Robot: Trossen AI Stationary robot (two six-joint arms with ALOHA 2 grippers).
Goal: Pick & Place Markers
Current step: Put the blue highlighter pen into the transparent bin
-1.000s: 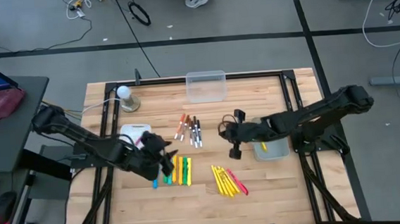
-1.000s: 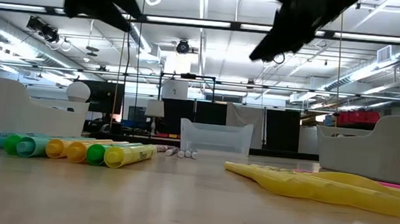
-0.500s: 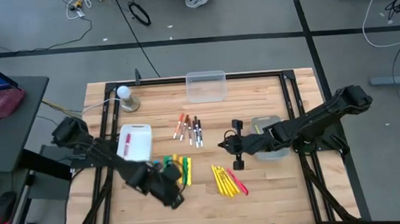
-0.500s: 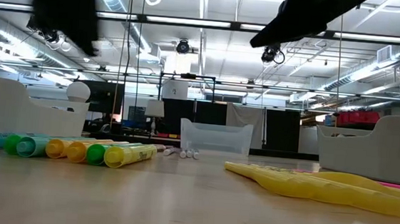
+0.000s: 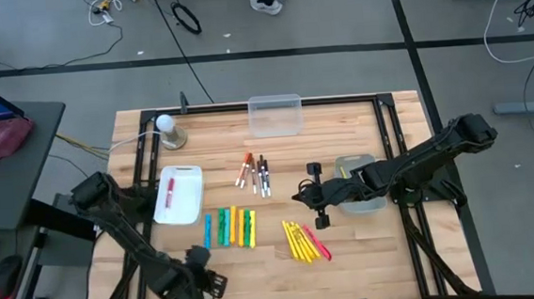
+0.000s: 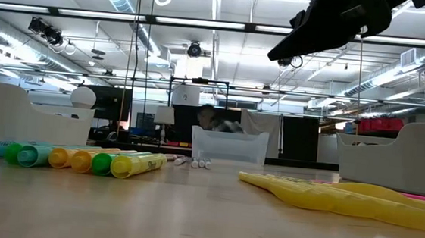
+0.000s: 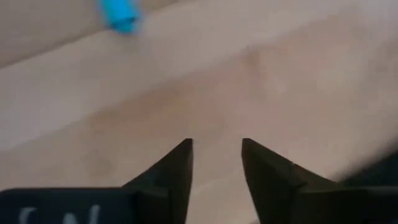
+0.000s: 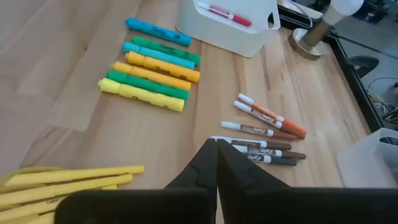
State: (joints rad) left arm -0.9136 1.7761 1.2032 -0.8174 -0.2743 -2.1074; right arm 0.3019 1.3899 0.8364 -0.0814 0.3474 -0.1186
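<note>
Down at the table's (image 5: 350,257) near edge, the left gripper (image 5: 204,284) hangs with its fingers (image 7: 177,171) parted and nothing between them — only bare wood below. The right gripper (image 5: 318,195) is clenched empty above the table's middle, between the thin white markers (image 5: 255,173) and the slim yellow markers (image 5: 301,240). The chunky markers (image 5: 230,226) lie in a row just beside the white bin (image 5: 181,194), which holds one red-capped marker (image 5: 169,191). A grey bin (image 5: 361,199) sits under the right arm.
</note>
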